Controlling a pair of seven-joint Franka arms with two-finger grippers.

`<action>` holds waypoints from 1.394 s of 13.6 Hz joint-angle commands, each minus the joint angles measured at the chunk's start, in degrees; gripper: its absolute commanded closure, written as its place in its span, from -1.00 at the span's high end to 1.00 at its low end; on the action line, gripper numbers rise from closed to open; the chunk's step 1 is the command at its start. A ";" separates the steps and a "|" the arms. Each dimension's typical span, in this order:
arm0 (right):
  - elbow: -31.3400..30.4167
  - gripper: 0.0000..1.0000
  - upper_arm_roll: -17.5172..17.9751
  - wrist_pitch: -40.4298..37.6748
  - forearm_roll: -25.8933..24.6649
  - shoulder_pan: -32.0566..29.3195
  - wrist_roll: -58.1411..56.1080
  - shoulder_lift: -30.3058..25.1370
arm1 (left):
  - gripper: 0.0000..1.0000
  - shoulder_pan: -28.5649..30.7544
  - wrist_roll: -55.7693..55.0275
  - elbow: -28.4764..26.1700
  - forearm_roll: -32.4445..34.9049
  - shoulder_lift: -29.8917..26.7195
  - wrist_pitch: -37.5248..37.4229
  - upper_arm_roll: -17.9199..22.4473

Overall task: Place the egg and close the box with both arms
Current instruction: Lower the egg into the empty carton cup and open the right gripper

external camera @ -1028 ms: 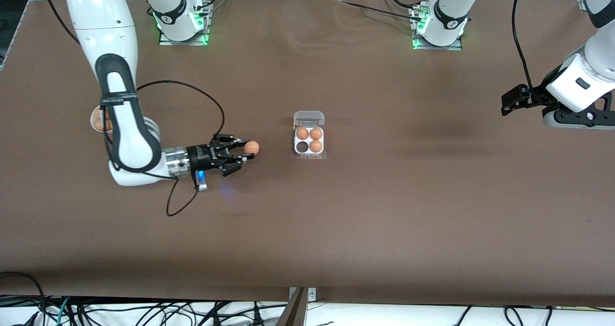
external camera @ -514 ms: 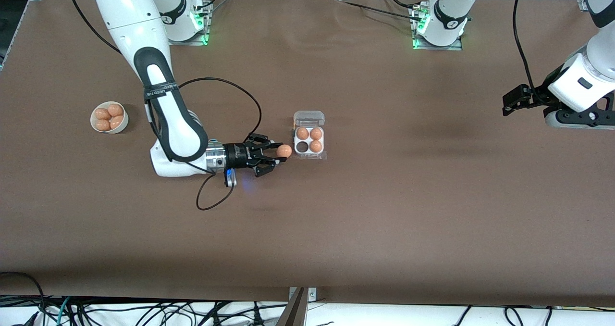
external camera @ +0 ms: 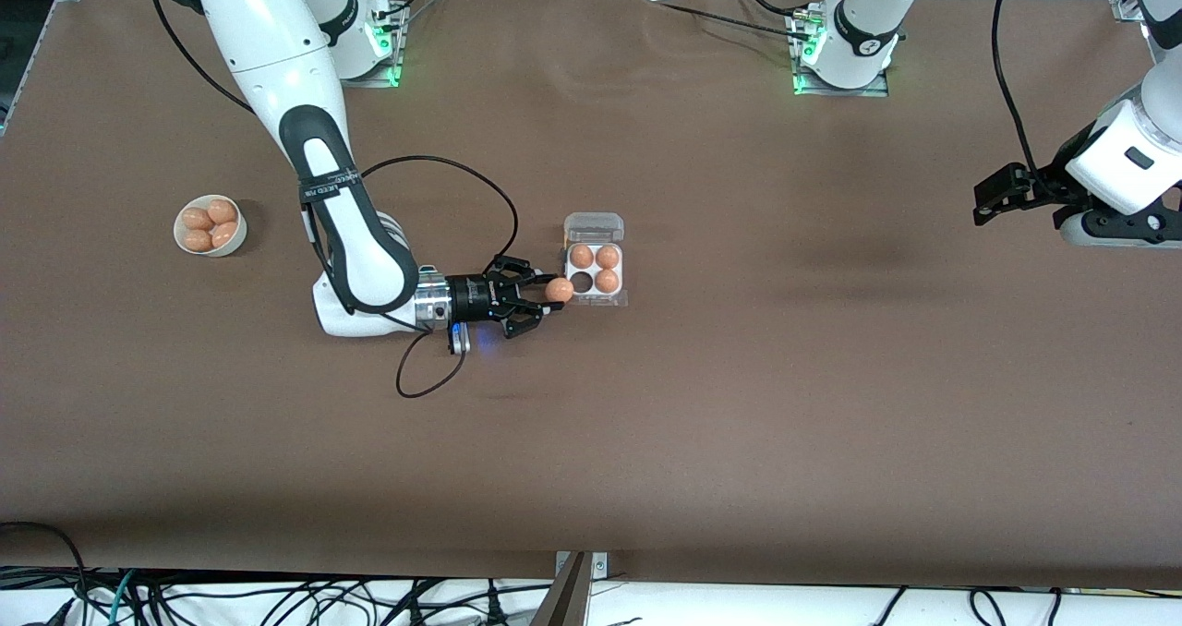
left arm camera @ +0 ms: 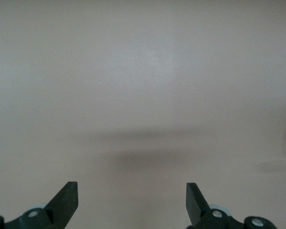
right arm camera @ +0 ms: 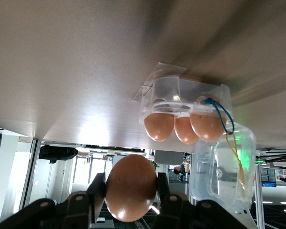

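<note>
My right gripper (external camera: 554, 292) is shut on the egg (external camera: 558, 289), held just off the edge of the box (external camera: 568, 295) at the right arm's end. The right wrist view shows the egg (right arm camera: 131, 187) pinched between both black fingers (right arm camera: 96, 191), with the box (right arm camera: 167, 90) close ahead. The box has a white tray and an open clear lid (external camera: 594, 227); three eggs (external camera: 596, 262) fill it and one dark cell (external camera: 581, 282) is bare. My left gripper (external camera: 997, 197) waits open over bare table at the left arm's end; its fingers (left arm camera: 66, 200) stand wide apart with nothing between.
A round white bowl (external camera: 238, 233) with several more eggs sits toward the right arm's end of the table. A black cable (external camera: 462, 183) loops from the right wrist over the table. The arm bases (external camera: 845, 54) stand along the table's back edge.
The right arm has carried the egg across the table from near the bowl up to the box's edge. The left gripper has barely shifted.
</note>
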 commanded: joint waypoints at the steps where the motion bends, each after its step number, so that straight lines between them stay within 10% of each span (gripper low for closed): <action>1: 1.00 -0.44 1.04 2.34 0.99 0.93 -0.09 0.97 | 1.00 0.31 0.38 1.86 -1.16 1.08 -1.22 0.04; 19: 0.04 -0.41 1.92 5.69 0.72 4.72 -2.82 2.64 | 1.00 0.22 0.03 1.69 -1.16 1.52 -1.22 -0.05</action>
